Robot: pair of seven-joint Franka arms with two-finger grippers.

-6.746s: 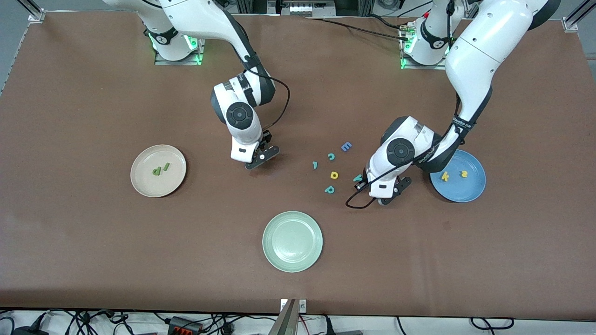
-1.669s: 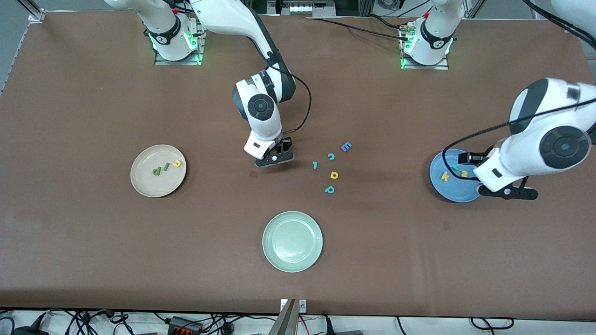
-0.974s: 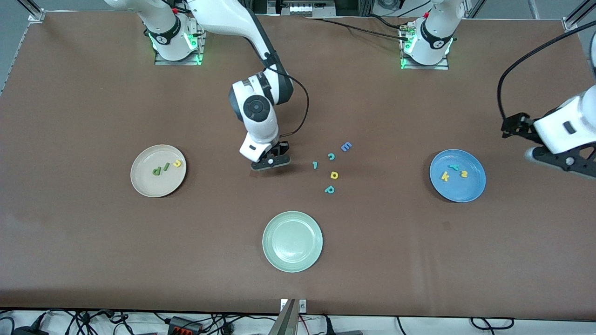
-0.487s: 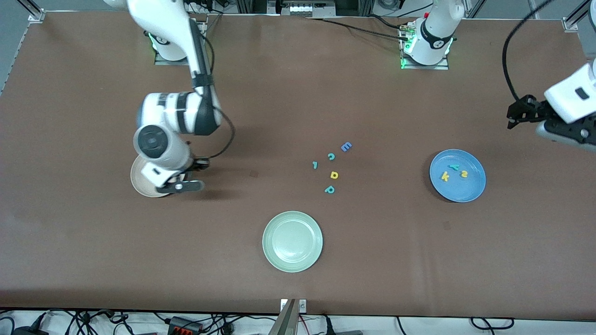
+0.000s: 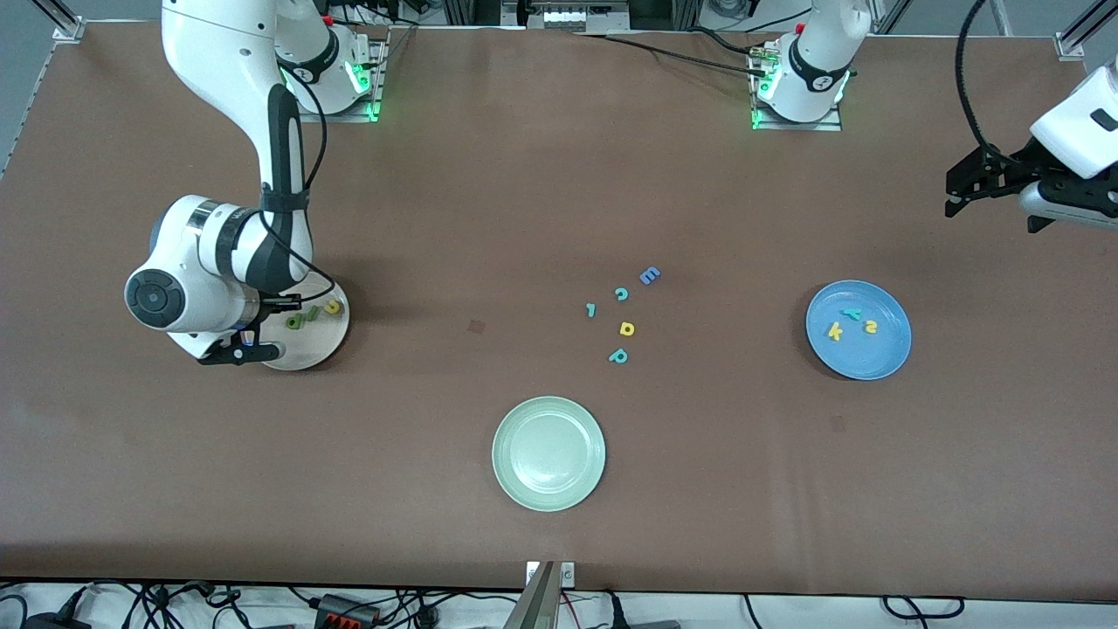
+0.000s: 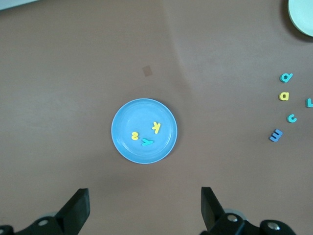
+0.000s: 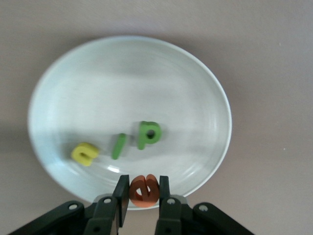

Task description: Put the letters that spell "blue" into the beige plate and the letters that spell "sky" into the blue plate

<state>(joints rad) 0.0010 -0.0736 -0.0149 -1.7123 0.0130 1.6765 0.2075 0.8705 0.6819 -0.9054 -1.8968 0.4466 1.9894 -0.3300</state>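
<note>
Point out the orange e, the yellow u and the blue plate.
orange e (image 7: 144,191), right wrist view, its middle, between the right hand's fingers.
yellow u (image 7: 84,153), right wrist view, its body.
blue plate (image 5: 882,358), front view, bare rim.

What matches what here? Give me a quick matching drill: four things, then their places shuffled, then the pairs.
1. orange e
2. yellow k
3. blue E
4. left gripper

A. on the blue plate
B. on the bare table
C. in the right gripper, over the beige plate
D. open, up beside the blue plate

Pairs: 1-C, 2-A, 3-B, 4-D
</note>
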